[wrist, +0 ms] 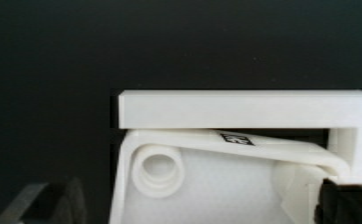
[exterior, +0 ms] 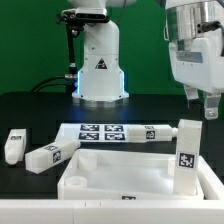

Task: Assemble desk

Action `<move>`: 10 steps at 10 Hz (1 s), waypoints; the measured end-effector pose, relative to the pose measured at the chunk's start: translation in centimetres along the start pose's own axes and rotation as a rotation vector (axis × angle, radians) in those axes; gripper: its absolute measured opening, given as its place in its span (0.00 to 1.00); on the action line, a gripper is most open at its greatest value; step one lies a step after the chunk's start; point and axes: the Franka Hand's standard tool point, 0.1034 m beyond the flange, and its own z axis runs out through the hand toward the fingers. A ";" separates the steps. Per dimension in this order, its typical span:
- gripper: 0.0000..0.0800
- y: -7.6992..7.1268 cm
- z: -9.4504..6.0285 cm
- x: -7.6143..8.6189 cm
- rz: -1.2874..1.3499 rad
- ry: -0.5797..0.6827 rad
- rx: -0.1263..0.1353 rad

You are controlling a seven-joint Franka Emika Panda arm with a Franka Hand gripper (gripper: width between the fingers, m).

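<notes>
A white plastic desk top [exterior: 120, 178], shaped like a long tray with a raised rim, lies on the black table [exterior: 30, 110] at the front of the exterior view. One white square leg block with a black-and-white tag, the standing leg [exterior: 187, 150], stands straight up in the tray's corner on the exterior view's right.

Three more white square leg blocks lie flat on the table. The first leg [exterior: 12, 146] is far over on the exterior view's left. The second leg [exterior: 45, 154] lies just beside it at a slant and shows a tag. The third leg [exterior: 163, 132] lies behind the tray, near the standing leg. Next to it is the marker board [exterior: 100, 133], thin, flat and white, with several tags. Behind that stands the white upright robot base [exterior: 100, 70].

The gripper [exterior: 201, 103] hangs in the air above the standing leg. Its two fingers are wide apart. Nothing is between them, and they touch nothing.

The wrist view looks down at a corner of the tray. The thick white rim bends round the corner, and a round socket [wrist: 160, 168] sits inside it. A small tag [wrist: 236, 140] shows on a slanting white piece, but I cannot tell what piece it is. The dark fingertips [wrist: 350, 200] show on either side, with the tray corner seen between them.
</notes>
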 end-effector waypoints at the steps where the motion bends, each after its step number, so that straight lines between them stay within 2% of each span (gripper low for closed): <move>1: 0.81 0.0 0.0 -0.1 0.012 -0.001 0.000; 2: 0.81 0.3 0.2 0.2 -0.014 -0.002 0.009; 3: 0.81 2.6 1.2 1.3 -0.040 -0.004 0.018; 4: 0.81 5.4 1.6 2.3 -0.077 -0.022 -0.006; 5: 0.81 7.6 1.2 2.9 -0.065 -0.039 -0.018; 6: 0.81 9.1 1.1 2.5 -0.052 -0.039 -0.038; 7: 0.81 9.1 1.4 1.7 -0.048 -0.029 -0.048; 10: 0.81 9.2 1.4 1.9 -0.056 -0.029 -0.048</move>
